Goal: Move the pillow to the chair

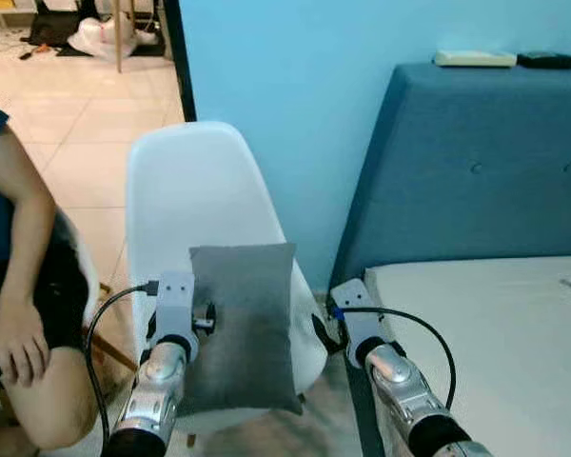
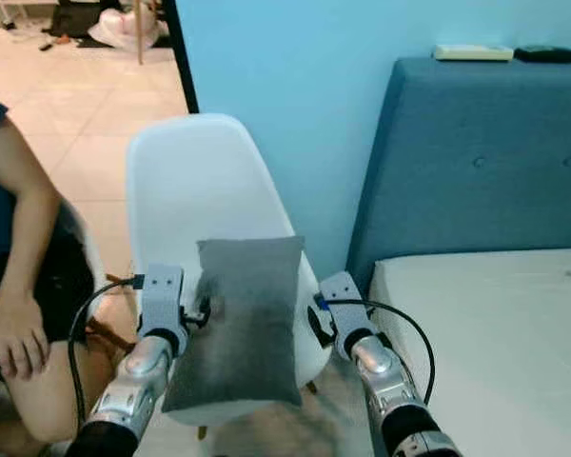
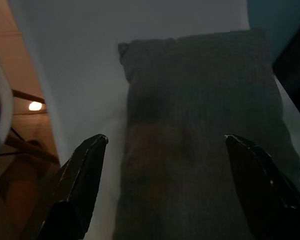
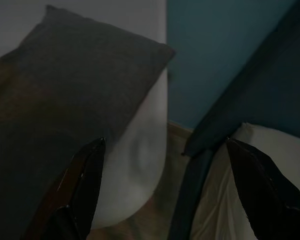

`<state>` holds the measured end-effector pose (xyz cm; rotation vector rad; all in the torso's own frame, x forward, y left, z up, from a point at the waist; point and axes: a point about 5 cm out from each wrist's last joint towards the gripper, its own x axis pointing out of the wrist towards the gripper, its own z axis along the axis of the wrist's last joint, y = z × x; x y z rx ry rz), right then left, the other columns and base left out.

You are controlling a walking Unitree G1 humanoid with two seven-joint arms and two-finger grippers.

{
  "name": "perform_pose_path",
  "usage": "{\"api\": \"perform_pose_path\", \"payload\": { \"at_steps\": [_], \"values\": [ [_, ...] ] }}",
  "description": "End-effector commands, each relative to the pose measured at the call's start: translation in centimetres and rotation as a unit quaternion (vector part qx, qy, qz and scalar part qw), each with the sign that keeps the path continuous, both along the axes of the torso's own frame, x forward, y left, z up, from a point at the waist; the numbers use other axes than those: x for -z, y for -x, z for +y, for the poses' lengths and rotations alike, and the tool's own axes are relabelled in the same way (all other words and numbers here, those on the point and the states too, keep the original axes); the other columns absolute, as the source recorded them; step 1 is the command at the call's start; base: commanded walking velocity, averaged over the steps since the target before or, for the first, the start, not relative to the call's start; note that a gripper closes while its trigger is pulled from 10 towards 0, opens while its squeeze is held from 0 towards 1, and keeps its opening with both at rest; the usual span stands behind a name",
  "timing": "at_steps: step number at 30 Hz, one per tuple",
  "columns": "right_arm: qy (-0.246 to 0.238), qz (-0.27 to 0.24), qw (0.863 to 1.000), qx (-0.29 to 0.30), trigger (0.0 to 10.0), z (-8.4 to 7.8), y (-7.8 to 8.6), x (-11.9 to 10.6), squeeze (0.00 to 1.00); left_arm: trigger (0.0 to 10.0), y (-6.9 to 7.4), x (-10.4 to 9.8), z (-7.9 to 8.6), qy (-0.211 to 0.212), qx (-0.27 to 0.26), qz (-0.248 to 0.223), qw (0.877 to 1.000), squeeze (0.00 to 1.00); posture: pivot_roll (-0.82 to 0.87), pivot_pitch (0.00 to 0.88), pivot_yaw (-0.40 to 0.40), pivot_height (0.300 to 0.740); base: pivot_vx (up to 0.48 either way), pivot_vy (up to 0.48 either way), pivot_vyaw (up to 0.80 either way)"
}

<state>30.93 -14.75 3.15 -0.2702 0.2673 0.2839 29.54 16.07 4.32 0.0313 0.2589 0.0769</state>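
Resting on the seat of the white chair [image 1: 195,205], the grey pillow [image 1: 243,324] is shown lengthwise, its upper edge leaned against the lower part of the chair's backrest. The left gripper [image 3: 165,145] is held just beside the pillow's left edge, its fingers [image 3: 82,175] spread wide with the pillow seen between them but not pinched. The right gripper [image 4: 165,145] is placed off the pillow's right side, near the seat's edge; its fingers [image 4: 85,175] are likewise spread wide, and nothing is held between them. Both silver arms are seen reaching forward from the lower edge of the head views, each with a black cable looped at the wrist. To the right of the chair, a bed [image 1: 495,333] with a pale sheet is shown, backed by a blue padded headboard [image 1: 476,162] against a light blue wall [image 1: 295,86]. On the left, a seated person [image 1: 19,314] is seen, one hand resting on a knee, over a pale tiled floor [image 1: 76,124].
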Motion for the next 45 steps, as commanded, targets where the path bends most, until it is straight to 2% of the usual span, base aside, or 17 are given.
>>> {"api": "perform_pose_path", "payload": {
  "at_steps": [1, 3, 5, 6, 7, 8, 9, 10, 11, 16, 17, 19, 22, 26, 31, 34, 45],
  "values": [
    [-0.019, 0.029, 0.999, 0.023, 10.0, -0.2, 0.6, 0.9, 0.00, 10.0, 0.7, 0.7, 0.3, 0.007, 0.000, 0.018, 1.000, 0.00, -0.02, 0.151, -0.026, 0.740, 0.000, 0.000, 0.00],
    [-0.046, 0.032, 0.998, 0.035, 10.0, -0.5, 0.7, 1.0, 0.00, 10.0, 0.7, 0.7, 0.6, 0.000, 0.006, 0.020, 1.000, 0.00, 0.00, 0.165, -0.031, 0.740, 0.000, 0.000, 0.00],
    [-0.058, 0.040, 0.997, 0.042, 10.0, -1.1, 0.9, 1.1, 0.00, 10.0, 0.4, 0.4, 0.8, 0.000, -0.008, 0.017, 1.000, 0.00, -0.01, 0.141, -0.018, 0.740, 0.000, 0.000, 0.00],
    [-0.087, 0.035, 0.994, 0.056, 10.0, -1.5, 0.7, 0.5, 0.00, 10.0, 0.2, 0.0, 0.5, 0.012, -0.008, 0.018, 1.000, 0.00, -0.02, 0.118, -0.002, 0.740, 0.000, 0.000, 0.00],
    [-0.087, 0.035, 0.994, 0.056, 10.0, -1.5, 0.7, 0.5, 0.00, 10.0, 0.2, 0.0, 0.5, 0.012, -0.008, 0.018, 1.000, 0.00, -0.02, 0.118, -0.002, 0.740, 0.000, 0.000, 0.00],
    [-0.114, 0.018, 0.991, 0.071, 10.0, -1.7, 0.1, -0.4, 0.00, 10.0, -0.5, 0.4, 0.1, 0.013, 0.007, 0.030, 0.999, 0.00, 0.00, 0.206, -0.032, 0.740, 0.000, 0.000, 0.00],
    [-0.118, 0.015, 0.990, 0.074, 10.0, -1.8, 0.1, -0.4, 0.00, 10.0, -0.4, 0.7, 0.0, 0.012, 0.011, 0.034, 0.999, 0.00, 0.00, 0.201, -0.031, 0.740, 0.000, 0.000, 0.00],
    [-0.118, 0.015, 0.990, 0.074, 10.0, -1.8, 0.1, -0.4, 0.00, 10.0, -0.4, 0.7, 0.0, 0.012, 0.011, 0.034, 0.999, 0.00, 0.00, 0.201, -0.031, 0.740, 0.000, 0.000, 0.00],
    [-0.107, 0.016, 0.991, 0.076, 10.0, -1.8, 0.3, -0.2, 0.00, 10.0, -0.4, 0.7, 0.0, -0.010, 0.022, 0.029, 0.999, 0.00, 0.00, 0.141, -0.017, 0.740, 0.000, 0.000, 0.00],
    [-0.102, 0.022, 0.993, 0.062, 10.0, -1.2, 0.9, 0.3, 0.00, 10.0, 0.0, -0.5, -0.6, -0.003, 0.027, 0.003, 1.000, 0.00, 0.01, 0.132, -0.031, 0.740, 0.000, 0.000, 0.00],
    [-0.093, 0.030, 0.994, 0.040, 10.0, -0.4, 0.8, 0.5, 0.00, 10.0, 0.3, -0.3, -0.4, 0.001, 0.019, 0.009, 1.000, 0.00, 0.01, 0.113, -0.036, 0.740, 0.000, 0.000, 0.00],
    [-0.074, 0.036, 0.996, 0.019, 10.0, 0.2, 0.9, 0.8, 0.00, 10.0, 0.6, 0.2, 0.0, 0.004, 0.001, 0.015, 1.000, 0.00, 0.01, 0.124, -0.040, 0.740, 0.000, 0.000, 0.00],
    [-0.069, 0.040, 0.997, 0.015, 10.0, 0.3, 1.0, 1.0, 0.00, 10.0, 1.0, 0.6, 0.6, -0.004, -0.024, 0.019, 1.000, 0.00, 0.02, 0.108, -0.032, 0.740, 0.000, 0.000, 0.00],
    [-0.077, 0.035, 0.996, 0.004, 10.0, 0.9, 0.9, 0.6, 0.00, 10.0, 1.8, 1.3, 1.3, 0.020, -0.028, 0.038, 0.999, 0.00, 0.01, 0.124, -0.014, 0.740, 0.000, 0.000, 0.00],
    [-0.051, 0.042, 0.998, 0.003, 10.0, 0.9, 1.2, 1.2, 0.00, 10.0, 1.4, 1.4, 1.2, 0.033, -0.020, 0.037, 0.999, 0.00, 0.01, 0.126, -0.004, 0.740, 0.000, 0.000, 0.00],
    [-0.053, 0.034, 0.998, 0.011, 10.0, 1.0, 1.1, 1.1, 0.00, 10.0, 1.0, 0.8, 0.5, 0.019, 0.005, 0.030, 0.999, 0.00, 0.00, 0.125, -0.003, 0.740, 0.000, 0.000, 0.00],
    [-0.048, 0.041, 0.998, 0.004, 10.0, 1.0, 1.6, 1.4, 0.00, 10.0, 1.0, 0.7, 0.6, 0.025, -0.002, 0.032, 0.999, 0.00, -0.01, 0.135, -0.014, 0.740, -0.203, 0.000, 0.00]
  ]
}}
